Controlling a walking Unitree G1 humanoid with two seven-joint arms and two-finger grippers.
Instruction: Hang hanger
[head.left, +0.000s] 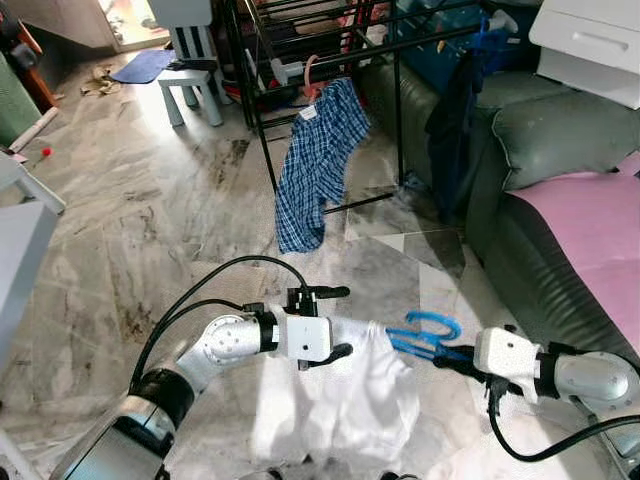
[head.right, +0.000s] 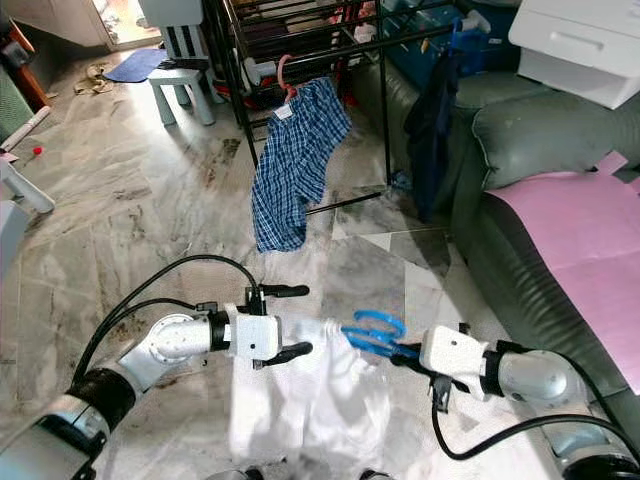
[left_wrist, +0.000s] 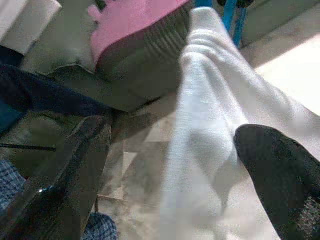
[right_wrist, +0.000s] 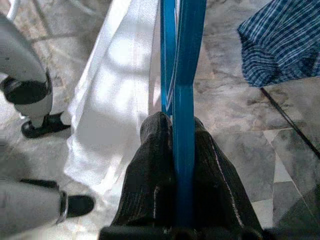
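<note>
A blue plastic hanger (head.left: 430, 335) carries a white garment (head.left: 350, 400) that hangs low over the marble floor. My right gripper (head.left: 452, 360) is shut on the hanger's bar; the right wrist view shows the bar (right_wrist: 182, 75) pinched between both black fingers (right_wrist: 150, 165). My left gripper (head.left: 340, 322) is open at the garment's left shoulder, with the white cloth (left_wrist: 210, 125) lying between its spread fingers (left_wrist: 280, 175) and resting against one of them. The black drying rack (head.left: 300, 40) stands far ahead.
Blue plaid shorts (head.left: 315, 165) hang on a pink hanger from the rack, and a dark garment (head.left: 455, 110) hangs at its right end. A grey sofa (head.left: 540, 270) with a pink sheet (head.left: 600, 220) lines the right side. A small grey stool (head.left: 190, 85) stands at the back left.
</note>
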